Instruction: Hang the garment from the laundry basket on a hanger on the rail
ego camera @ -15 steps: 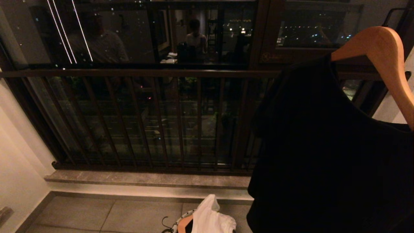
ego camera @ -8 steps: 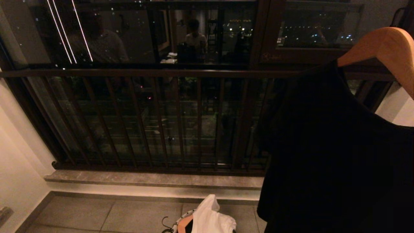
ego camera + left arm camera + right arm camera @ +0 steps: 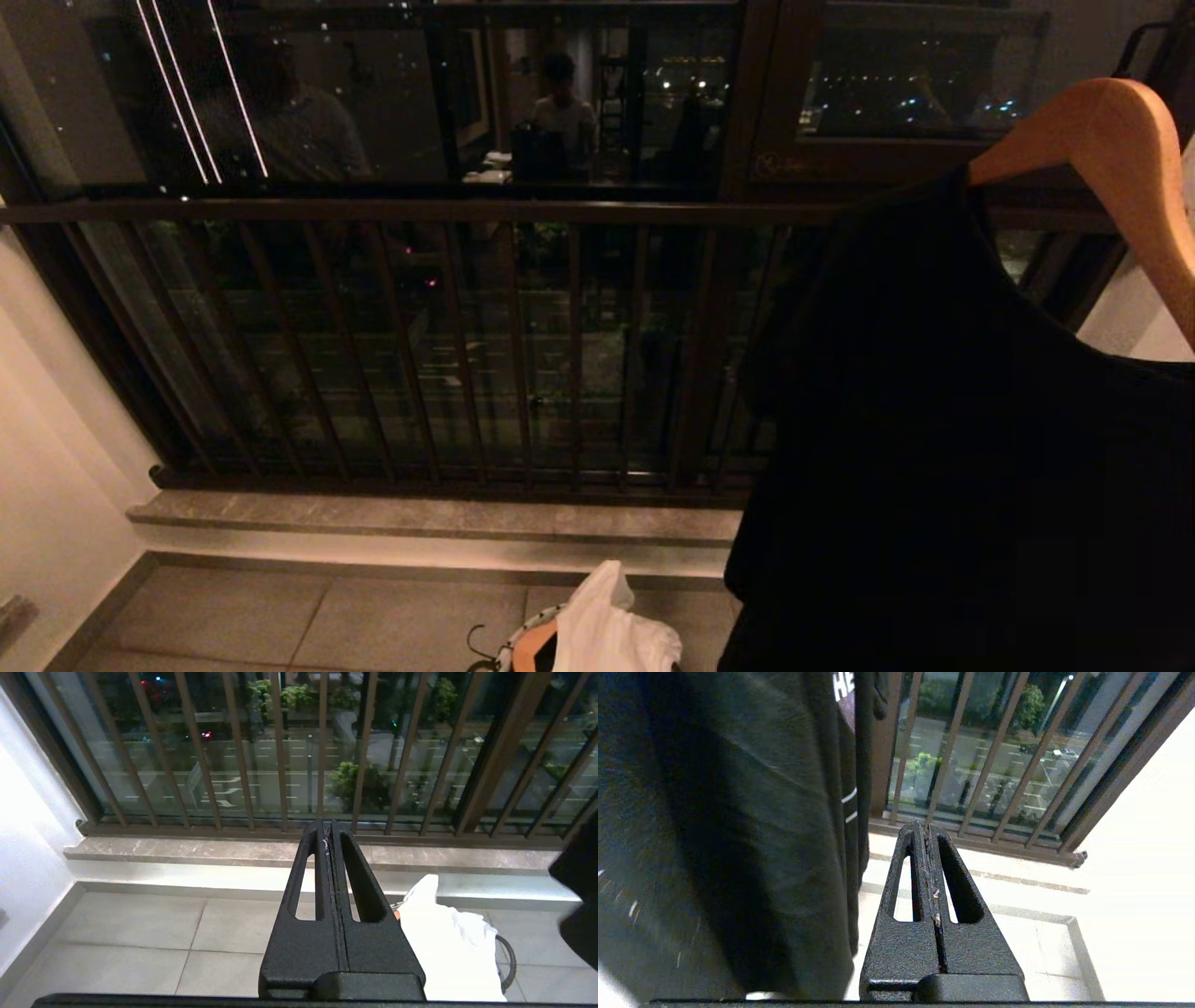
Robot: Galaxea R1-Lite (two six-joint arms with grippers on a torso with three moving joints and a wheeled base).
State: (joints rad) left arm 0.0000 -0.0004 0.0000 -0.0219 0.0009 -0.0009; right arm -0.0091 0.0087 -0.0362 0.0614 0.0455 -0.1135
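One black garment (image 3: 719, 835), white letters "HE".

Grey tiled floor (image 3: 280, 625), laundry basket (image 3: 509, 653) with white cloth (image 3: 611, 635) standing on it.

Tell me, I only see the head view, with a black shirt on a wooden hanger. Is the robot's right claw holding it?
Observer: No. The right wrist view shows the right gripper shut on nothing, beside the black garment.
Operator: What about the other claw?
Observer: The left gripper is shut and empty too, and it points toward the window bars.
Operator: Is anything written on the shirt?
Observer: Yes, the white letters "HE" show on it. The rest is cut off.
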